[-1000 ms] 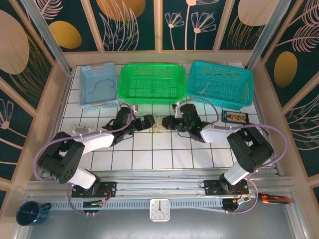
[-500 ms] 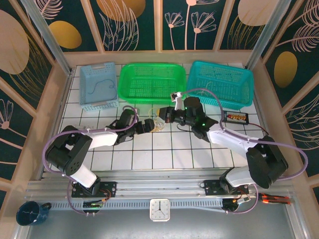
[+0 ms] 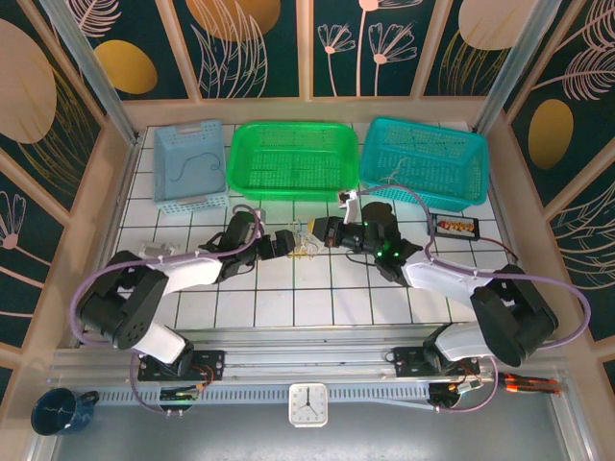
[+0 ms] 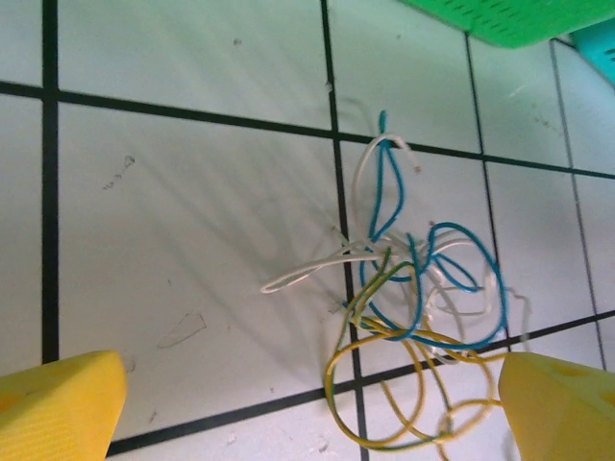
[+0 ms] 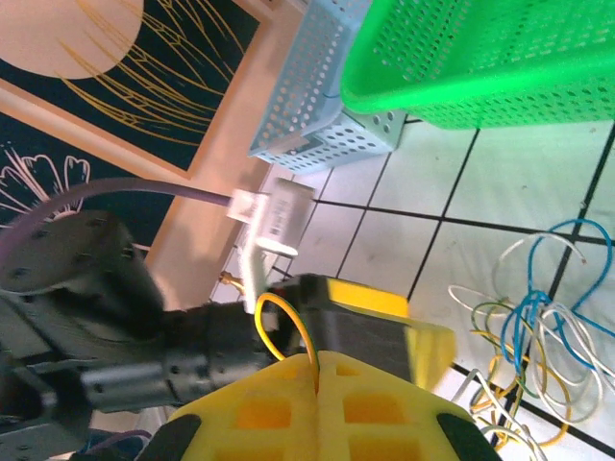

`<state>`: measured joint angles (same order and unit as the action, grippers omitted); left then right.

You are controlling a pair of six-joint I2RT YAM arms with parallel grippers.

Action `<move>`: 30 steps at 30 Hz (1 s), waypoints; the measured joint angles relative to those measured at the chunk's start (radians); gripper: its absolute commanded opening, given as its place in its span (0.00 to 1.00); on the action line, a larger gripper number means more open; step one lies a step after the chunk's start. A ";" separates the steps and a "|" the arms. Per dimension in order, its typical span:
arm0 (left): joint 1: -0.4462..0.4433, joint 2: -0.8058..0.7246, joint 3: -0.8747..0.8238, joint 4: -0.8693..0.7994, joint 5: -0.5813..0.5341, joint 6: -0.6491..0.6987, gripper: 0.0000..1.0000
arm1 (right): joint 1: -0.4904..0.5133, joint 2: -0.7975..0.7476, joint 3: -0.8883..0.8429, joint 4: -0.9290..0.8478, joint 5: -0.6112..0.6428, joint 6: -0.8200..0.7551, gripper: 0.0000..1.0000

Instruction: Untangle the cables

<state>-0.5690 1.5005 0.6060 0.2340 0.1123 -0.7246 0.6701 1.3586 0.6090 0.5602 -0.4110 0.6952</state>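
Note:
The cables (image 4: 415,309) lie as a small tangle of blue, whitish and yellow-green wires on the white tiles, between the two grippers (image 3: 306,248). My left gripper (image 4: 307,413) is open, one yellow fingertip (image 4: 60,403) to the left of the tangle and the other at its lower right edge. My right gripper (image 5: 317,370) is shut on a yellow-green cable, whose loop (image 5: 285,325) sticks up from between the pads. The rest of the tangle (image 5: 530,331) lies just past the right gripper, and the left gripper's finger (image 5: 384,317) faces it closely.
Three baskets stand along the back: light blue (image 3: 190,165) with a dark wire in it, green (image 3: 291,158), and teal (image 3: 423,161). A small black box (image 3: 454,226) lies at the right. The two grippers (image 3: 291,242) (image 3: 319,230) nearly meet mid-table.
The right gripper lifted toward the green basket, staying shut. The left gripper edged slightly nearer the tangle and stayed open.

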 measured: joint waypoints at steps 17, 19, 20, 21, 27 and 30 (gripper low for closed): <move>-0.030 -0.237 -0.124 0.118 0.146 0.138 0.85 | -0.001 0.006 -0.010 0.032 0.028 0.011 0.00; -0.053 -0.220 -0.123 0.148 0.162 0.150 0.84 | -0.001 0.008 -0.010 0.036 0.028 0.018 0.00; -0.068 -0.203 -0.122 0.162 0.169 0.154 0.83 | -0.001 0.010 -0.010 0.037 0.028 0.019 0.00; -0.079 -0.185 -0.122 0.176 0.172 0.158 0.82 | -0.001 0.011 -0.010 0.036 0.028 0.019 0.00; -0.118 -0.092 -0.098 0.219 0.175 0.164 0.78 | 0.000 0.013 -0.010 0.037 0.028 0.022 0.00; -0.120 -0.073 -0.072 0.244 0.175 0.164 0.75 | 0.003 0.013 -0.010 0.037 0.028 0.022 0.00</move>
<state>-0.6888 1.4277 0.5335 0.4778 0.2878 -0.5606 0.6727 1.3716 0.5987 0.5968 -0.3832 0.7174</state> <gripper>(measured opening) 0.766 0.048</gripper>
